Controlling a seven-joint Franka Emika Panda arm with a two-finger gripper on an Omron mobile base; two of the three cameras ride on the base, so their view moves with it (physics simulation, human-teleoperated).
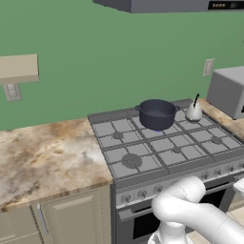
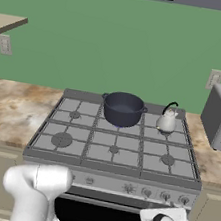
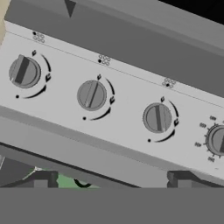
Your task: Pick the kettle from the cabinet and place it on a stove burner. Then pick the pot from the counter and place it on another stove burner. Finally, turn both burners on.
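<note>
1. While the gripper [image 3: 111, 181] is held low in front of the range, its jaws are spread wide and nothing is gripped between them; the two dark fingertips [image 3: 43, 179] are seen well apart at the edge of the hand view.
2. Straight ahead of the fingers, the control panel [image 3: 131, 103] is faced at a tilt, near but not touched. Four round knobs are lined along it: one far to one side [image 3: 25, 71], two between the fingertips' lines [image 3: 92, 95] [image 3: 158, 117], and a fourth [image 3: 217, 141] cut by the frame edge.
3. The coming move is judged to turn on which knob is centred between the jaws; neither middle knob is quite centred, so a small sideways shift is likely required.
4. Beyond the panel, the front burners [image 2: 62, 139] are left bare.
5. Farther back, the pot [image 2: 123, 108] is seated on the middle rear burner, where a faint bluish tint underneath may be a flame.
6. Just beside it, the kettle [image 2: 166, 121] is set upright on the neighbouring rear burner.
</note>
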